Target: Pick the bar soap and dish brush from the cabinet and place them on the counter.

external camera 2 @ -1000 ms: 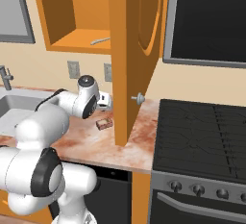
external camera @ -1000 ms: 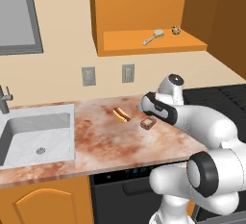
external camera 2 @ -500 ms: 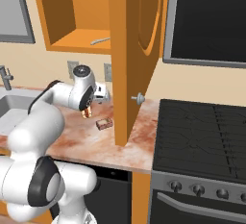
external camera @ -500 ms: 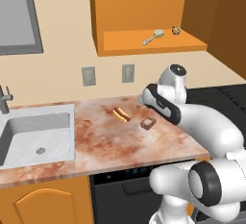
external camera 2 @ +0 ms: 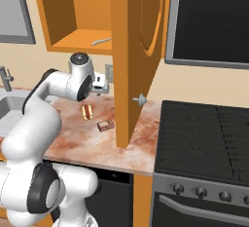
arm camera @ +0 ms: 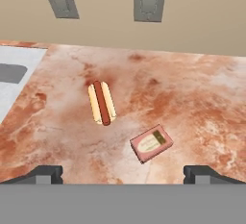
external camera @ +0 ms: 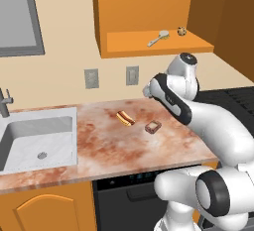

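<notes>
The soap [arm camera: 151, 143] is lying flat on the counter [arm camera: 192, 98] just beside the hot dog [arm camera: 101, 103], apparently already delivered. The gripper [arm camera: 122, 172] is hanging above it, fingers apart and empty. The brush [external camera: 158, 38] is waiting on the cabinet [external camera: 149, 44] shelf, above the soap.

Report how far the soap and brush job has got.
Done: the bar soap lies on the counter, beside a hot dog. In hand: nothing; the gripper hangs open above the counter. Left: the dish brush lies on the shelf of the open cabinet, next to a small round speckled item.
</notes>
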